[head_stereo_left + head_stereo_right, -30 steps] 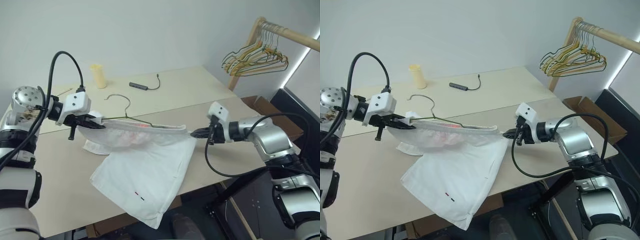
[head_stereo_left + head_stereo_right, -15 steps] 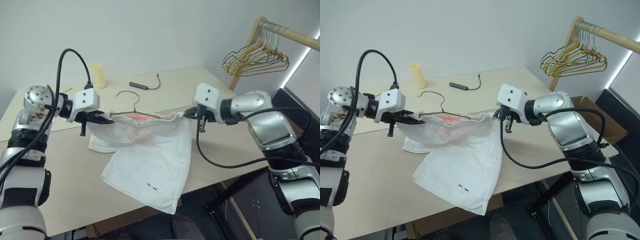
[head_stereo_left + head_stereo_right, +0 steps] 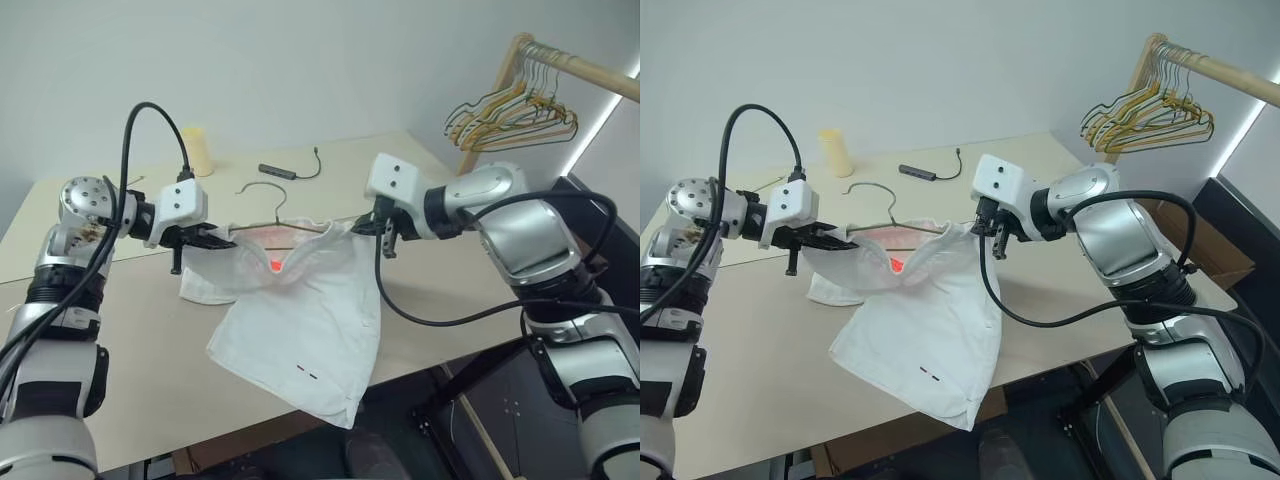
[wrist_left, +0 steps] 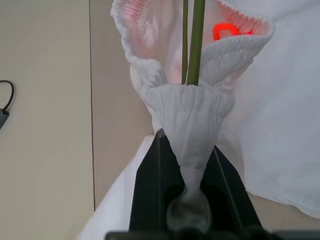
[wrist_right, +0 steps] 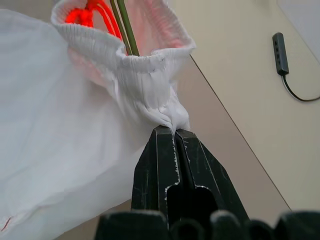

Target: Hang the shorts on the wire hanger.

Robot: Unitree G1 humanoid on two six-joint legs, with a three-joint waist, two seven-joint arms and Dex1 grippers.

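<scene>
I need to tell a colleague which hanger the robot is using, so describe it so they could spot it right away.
Look at the beige table, between the two arms. The wire hanger is one thin dark green wire whose hook rises from the waistband of the white shorts. The other hangers, yellow and green, hang bunched on the wooden rail.

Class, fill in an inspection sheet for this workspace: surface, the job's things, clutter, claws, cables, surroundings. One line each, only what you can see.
Surface: beige table, two tops meeting at a seam.
Job's things: shorts held up by the waistband, legs draped on the table; hanger with its wire inside the waistband, hook sticking out.
Clutter: yellow cup; dark adapter.
Claws: left claw shut on one waistband end; right claw shut on the other.
Cables: adapter's lead; black leads looping over both arms.
Surroundings: wooden rack with bunched hangers; cardboard box.
</scene>
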